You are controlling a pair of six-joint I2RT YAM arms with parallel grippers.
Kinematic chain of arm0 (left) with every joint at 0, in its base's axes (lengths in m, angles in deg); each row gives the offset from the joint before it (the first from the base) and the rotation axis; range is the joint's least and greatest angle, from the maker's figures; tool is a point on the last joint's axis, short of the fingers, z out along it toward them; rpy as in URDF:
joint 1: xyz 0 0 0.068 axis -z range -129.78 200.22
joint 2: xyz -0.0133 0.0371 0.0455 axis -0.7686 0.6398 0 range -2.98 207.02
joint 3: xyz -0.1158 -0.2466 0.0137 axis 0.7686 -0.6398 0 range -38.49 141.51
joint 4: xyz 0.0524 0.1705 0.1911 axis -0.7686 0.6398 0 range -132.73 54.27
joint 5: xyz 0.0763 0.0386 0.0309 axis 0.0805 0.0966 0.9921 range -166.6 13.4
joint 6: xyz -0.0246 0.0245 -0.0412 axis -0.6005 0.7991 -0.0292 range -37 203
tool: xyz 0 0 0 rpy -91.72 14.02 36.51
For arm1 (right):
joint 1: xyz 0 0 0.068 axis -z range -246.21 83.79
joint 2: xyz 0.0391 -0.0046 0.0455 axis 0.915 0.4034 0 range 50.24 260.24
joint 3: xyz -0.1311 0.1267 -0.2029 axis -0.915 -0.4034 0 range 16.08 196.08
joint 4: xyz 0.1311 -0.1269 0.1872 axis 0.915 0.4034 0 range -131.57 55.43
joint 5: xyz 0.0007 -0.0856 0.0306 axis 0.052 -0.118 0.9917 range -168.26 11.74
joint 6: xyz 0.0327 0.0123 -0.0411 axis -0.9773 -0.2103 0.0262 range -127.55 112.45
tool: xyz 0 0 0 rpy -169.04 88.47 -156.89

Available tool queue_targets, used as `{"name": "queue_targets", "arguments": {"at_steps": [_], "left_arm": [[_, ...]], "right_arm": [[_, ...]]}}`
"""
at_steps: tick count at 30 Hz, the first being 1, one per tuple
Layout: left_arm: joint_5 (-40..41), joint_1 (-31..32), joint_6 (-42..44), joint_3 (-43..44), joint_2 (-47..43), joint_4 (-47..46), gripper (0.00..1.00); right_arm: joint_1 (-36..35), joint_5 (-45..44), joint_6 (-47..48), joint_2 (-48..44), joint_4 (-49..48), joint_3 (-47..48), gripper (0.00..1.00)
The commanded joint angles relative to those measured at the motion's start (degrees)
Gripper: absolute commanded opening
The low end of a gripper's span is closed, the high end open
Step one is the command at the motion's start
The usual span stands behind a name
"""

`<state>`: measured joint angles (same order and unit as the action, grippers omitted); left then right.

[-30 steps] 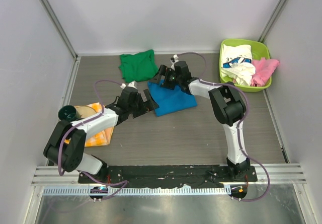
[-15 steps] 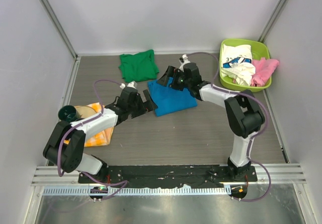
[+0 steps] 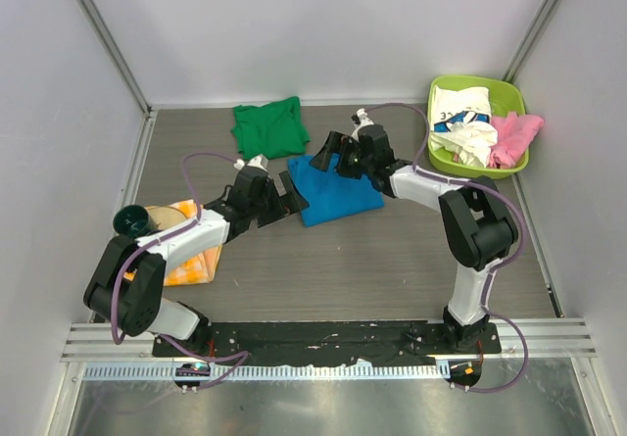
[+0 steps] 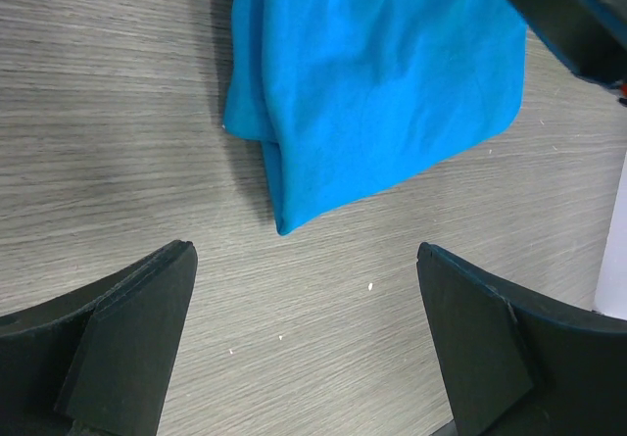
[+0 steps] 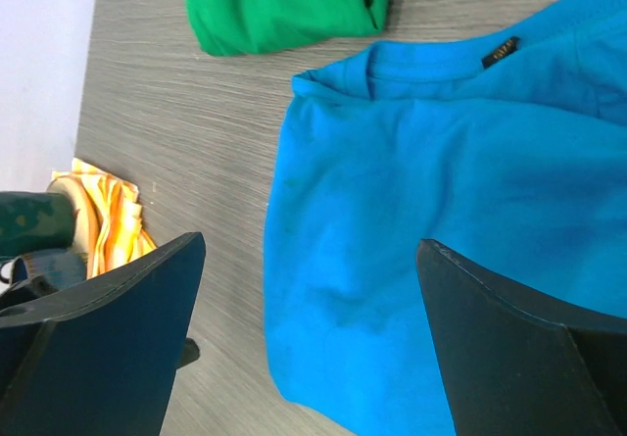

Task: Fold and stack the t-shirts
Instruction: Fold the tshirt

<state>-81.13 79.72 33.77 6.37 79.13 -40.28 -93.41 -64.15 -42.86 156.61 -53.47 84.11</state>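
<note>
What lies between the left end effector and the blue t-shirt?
Left wrist view: only bare table separates the left end effector from the blue t-shirt.

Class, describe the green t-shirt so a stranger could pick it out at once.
On the grey table, look toward the far edge, left of centre. The green t-shirt lies there, beyond and left of the blue t-shirt. It is the only green cloth.

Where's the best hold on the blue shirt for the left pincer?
On the blue shirt, grip the pointed corner nearest the open left pincer. Come in low along the table from the left arm's side. The folded layers seem to meet there, so one pinch likely catches them all.
</note>
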Motion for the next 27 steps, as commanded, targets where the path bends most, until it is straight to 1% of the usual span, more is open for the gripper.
{"name": "queue_targets", "arguments": {"at_steps": [1,5,13,20,24,27], "left_arm": [[0.23,-0.32,0.54,2.16,-1.33,-0.61,1.00],[0.14,-0.32,0.81,2.25,-1.25,-0.61,1.00],[0.41,-0.58,1.95,2.95,-0.72,0.27,1.00],[0.14,-1.02,2.56,3.48,0.42,0.09,1.00],[-0.12,-1.11,3.00,3.66,1.74,0.00,1.00],[-0.03,-1.11,3.00,3.74,2.18,-0.17,1.00]], "right_arm": [[0.13,-0.48,0.59,2.00,-1.28,3.69,0.95],[1.27,-2.68,1.21,4.02,-1.11,4.65,0.95],[6.36,0.30,-0.55,10.87,-3.56,7.46,0.95],[10.14,2.94,-1.95,20.00,-6.55,13.52,0.95],[11.46,4.34,-3.27,23.00,-9.45,15.99,0.95],[11.82,5.14,-3.63,23.62,-9.11,18.10,0.95]]}}
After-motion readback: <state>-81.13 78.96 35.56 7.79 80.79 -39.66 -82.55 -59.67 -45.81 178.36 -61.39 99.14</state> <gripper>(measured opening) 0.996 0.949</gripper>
